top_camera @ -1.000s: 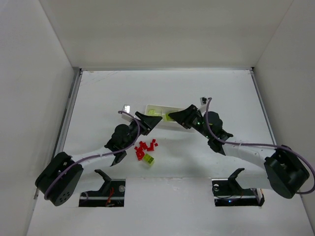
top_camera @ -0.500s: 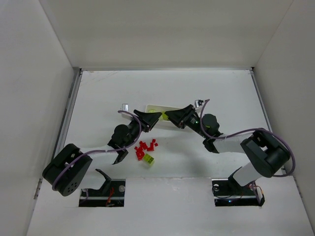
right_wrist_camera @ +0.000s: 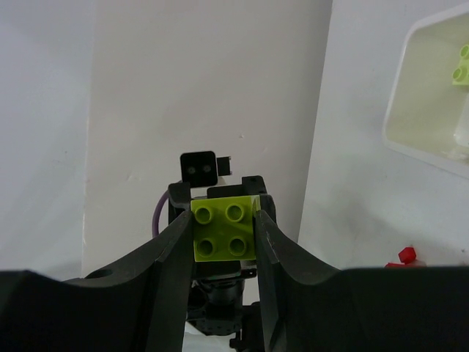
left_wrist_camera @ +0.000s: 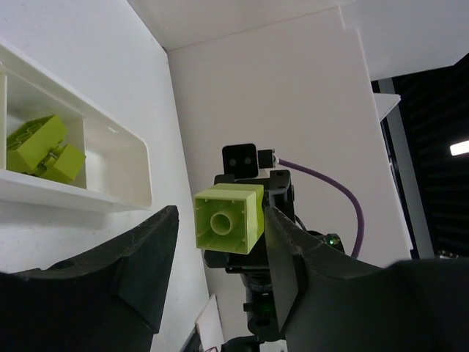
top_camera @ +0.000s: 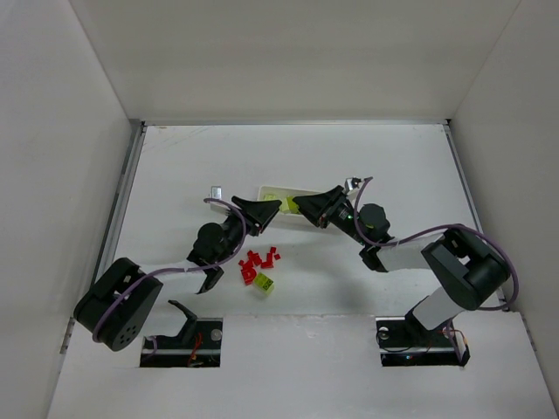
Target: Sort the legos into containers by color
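While the left gripper (left_wrist_camera: pixel 220 220) hangs loose, jaws spread around a lime-green square plastic brick (left_wrist_camera: pixel 229 218) with a gap on one side, the tiny red plastic bricks (top_camera: pixel 259 260) and a loose lime-green brick (top_camera: pixel 264 283) sit on the white table (top_camera: pixel 393 166) by its arm. That mid-air brick is high above the long shallow white plastic tray (left_wrist_camera: pixel 117 158), where more lime-green bricks (left_wrist_camera: pixel 44 150) lie in one compartment. On the right, the right gripper (right_wrist_camera: pixel 223 220) is clamped tight on it, studs facing its camera.
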`<state>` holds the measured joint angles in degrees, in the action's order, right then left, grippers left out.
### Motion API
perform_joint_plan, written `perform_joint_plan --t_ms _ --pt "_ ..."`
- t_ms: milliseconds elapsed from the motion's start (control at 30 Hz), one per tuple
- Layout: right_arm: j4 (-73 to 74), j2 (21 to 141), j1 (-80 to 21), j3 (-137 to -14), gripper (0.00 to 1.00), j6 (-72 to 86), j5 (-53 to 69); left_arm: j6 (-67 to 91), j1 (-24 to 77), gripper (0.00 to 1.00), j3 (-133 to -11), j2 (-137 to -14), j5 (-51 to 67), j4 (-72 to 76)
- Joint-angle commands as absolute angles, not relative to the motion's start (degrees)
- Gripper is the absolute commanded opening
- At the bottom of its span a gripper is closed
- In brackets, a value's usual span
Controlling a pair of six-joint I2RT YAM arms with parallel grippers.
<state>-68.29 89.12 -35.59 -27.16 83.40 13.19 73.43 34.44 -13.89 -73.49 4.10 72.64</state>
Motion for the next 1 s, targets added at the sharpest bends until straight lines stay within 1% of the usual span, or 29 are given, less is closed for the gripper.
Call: perform_joint_plan --t_ms 0,100,267,333,467,700,800,967 --pt "-74.35 90.0 -35.55 -28.04 0.27 83.76 14.06 73.04 35.64 0.48 -16.26 -73.83 5.97 77.87" --pt "-76.19 90.96 -36.08 -28.04 0.27 84.55 13.89 72.86 35.73 0.46 -17.31 -74.44 6.85 77.87" --pt "-80.15 93.07 -36.17 -27.69 0.27 87.27 14.24 72.6 36.34 0.38 -16.96 -74.36 5.8 77.87" --pt "-80.68 93.51 -36.17 -27.6 0.27 87.8 14.24 72.6 36.25 0.36 -17.31 -74.36 6.24 77.87" --pt "-81.56 94.83 -36.52 -28.56 0.27 88.77 14.85 72.07 36.95 0.36 -17.31 -74.53 5.63 78.05" --pt "-82.62 95.45 -36.61 -29.01 0.27 89.56 15.21 71.9 36.69 0.43 -17.32 -75.15 4.84 78.13" --pt "-82.62 95.01 -36.6 -28.65 0.27 89.56 15.29 71.89 36.25 0.4 -17.66 -75.67 5.36 78.13" --pt "-83.32 95.27 -36.6 -28.92 0.27 89.73 15.91 70.66 36.96 0.41 -18.37 -76.02 5.1 77.79"
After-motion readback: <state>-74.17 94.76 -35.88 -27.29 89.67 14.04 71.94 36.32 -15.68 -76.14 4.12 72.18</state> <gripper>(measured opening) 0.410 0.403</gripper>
